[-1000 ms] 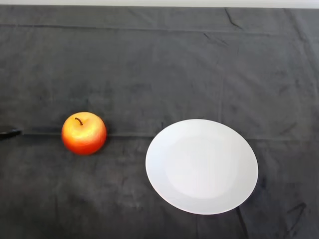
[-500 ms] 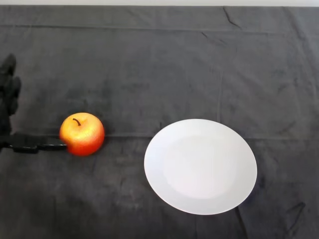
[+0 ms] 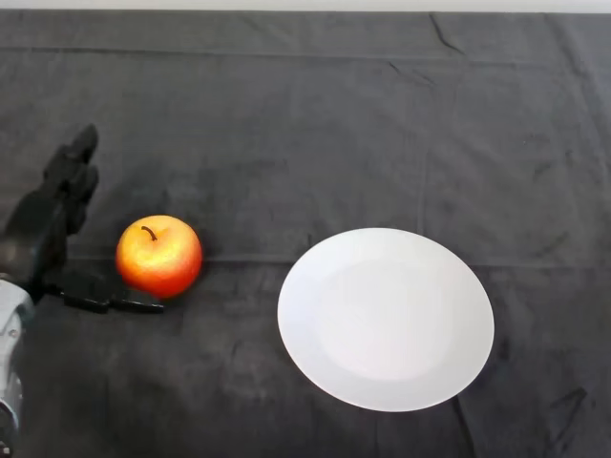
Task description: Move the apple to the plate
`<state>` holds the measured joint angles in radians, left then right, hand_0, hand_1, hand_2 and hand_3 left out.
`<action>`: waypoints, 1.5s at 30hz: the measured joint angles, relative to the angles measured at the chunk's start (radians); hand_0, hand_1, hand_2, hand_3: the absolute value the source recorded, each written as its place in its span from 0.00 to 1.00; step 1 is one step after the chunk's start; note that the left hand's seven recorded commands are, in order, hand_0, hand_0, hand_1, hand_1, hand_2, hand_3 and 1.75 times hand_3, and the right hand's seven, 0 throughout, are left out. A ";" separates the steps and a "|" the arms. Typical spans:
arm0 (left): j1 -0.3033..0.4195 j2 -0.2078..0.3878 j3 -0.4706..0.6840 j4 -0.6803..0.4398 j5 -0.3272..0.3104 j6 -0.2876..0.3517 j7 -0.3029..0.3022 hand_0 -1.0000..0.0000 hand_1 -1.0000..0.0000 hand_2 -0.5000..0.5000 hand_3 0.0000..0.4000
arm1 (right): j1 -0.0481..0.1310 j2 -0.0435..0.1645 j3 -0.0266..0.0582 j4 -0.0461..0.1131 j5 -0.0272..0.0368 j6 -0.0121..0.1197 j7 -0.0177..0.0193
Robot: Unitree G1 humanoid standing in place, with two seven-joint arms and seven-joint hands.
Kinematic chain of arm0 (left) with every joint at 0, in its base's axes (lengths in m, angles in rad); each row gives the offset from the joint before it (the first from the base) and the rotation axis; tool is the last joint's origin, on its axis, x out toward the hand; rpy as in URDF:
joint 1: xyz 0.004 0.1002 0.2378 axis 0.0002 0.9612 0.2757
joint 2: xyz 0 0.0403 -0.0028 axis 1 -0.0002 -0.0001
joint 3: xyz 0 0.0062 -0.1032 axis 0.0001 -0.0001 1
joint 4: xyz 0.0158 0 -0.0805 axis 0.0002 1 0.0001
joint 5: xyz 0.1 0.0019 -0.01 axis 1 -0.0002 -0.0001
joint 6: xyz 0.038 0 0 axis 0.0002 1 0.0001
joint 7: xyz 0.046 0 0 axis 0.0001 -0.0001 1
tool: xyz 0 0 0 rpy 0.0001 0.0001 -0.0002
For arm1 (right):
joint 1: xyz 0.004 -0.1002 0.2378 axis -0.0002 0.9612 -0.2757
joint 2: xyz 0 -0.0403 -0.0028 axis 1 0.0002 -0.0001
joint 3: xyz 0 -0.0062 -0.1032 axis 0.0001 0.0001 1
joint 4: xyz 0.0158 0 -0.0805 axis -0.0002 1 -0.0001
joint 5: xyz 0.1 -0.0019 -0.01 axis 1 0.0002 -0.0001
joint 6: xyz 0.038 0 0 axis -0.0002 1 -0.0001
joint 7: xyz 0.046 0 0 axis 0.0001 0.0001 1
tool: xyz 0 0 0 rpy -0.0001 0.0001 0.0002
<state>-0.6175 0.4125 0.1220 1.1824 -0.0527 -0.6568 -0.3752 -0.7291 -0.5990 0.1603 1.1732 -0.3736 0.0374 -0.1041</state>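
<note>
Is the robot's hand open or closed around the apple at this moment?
Open. The left hand sits beside the apple, its fingers extended behind and its thumb in front, not curled round it.

A staged test bench rather than a lived-in room: a worktop (image 3: 315, 114) draped edge to edge in creased dark cloth (image 3: 239, 382), with a pale strip of wall (image 3: 305, 5) along its far edge. On the cloth sits one plain white plate (image 3: 386, 319), and well to the left of the plate a single red-and-yellow apple (image 3: 158, 256). A robot's black hand (image 3: 43, 234) on a silver-grey arm (image 3: 10, 372) reaches in left of the plate.
</note>
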 measured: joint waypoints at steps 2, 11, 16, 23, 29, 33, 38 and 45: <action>0.000 -0.009 -0.008 0.000 0.005 0.000 0.000 1.00 1.00 0.50 0.00 | 0.000 0.000 0.0000 0.000 0.0000 0.000 0.0000; -0.001 -0.027 -0.066 0.000 0.040 0.019 -0.004 1.00 1.00 0.50 0.00 | 0.000 0.000 0.0000 0.000 0.0000 0.000 0.0000; -0.002 -0.038 -0.069 0.000 0.040 0.028 -0.010 0.35 0.82 0.26 0.65 | 0.000 0.000 0.0000 0.000 0.0000 0.000 0.0000; -0.002 -0.046 -0.075 0.000 0.060 0.028 -0.029 0.07 0.42 0.32 0.93 | 0.000 0.000 -0.0001 0.000 0.0000 0.000 0.0000; -0.005 -0.046 -0.085 0.000 0.063 0.028 -0.033 0.00 0.10 0.45 1.00 | 0.000 0.000 -0.0001 0.000 0.0000 0.000 0.0000; -0.027 -0.046 -0.106 0.000 0.076 0.034 -0.033 0.00 0.08 0.46 1.00 | 0.000 0.000 -0.0001 0.000 0.0000 0.000 0.0000; -0.068 -0.046 -0.108 -0.009 0.080 0.041 -0.028 0.00 0.03 0.49 1.00 | 0.000 0.000 -0.0002 0.000 0.0000 0.000 0.0000; -0.074 -0.062 -0.115 -0.105 0.092 0.046 0.035 0.00 0.00 0.50 1.00 | 0.000 -0.001 -0.0004 -0.001 0.0000 0.000 0.0000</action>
<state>-0.6919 0.3503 0.0071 1.0776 0.0392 -0.6106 -0.3406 -0.7291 -0.5999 0.1600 1.1727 -0.3736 0.0378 -0.1041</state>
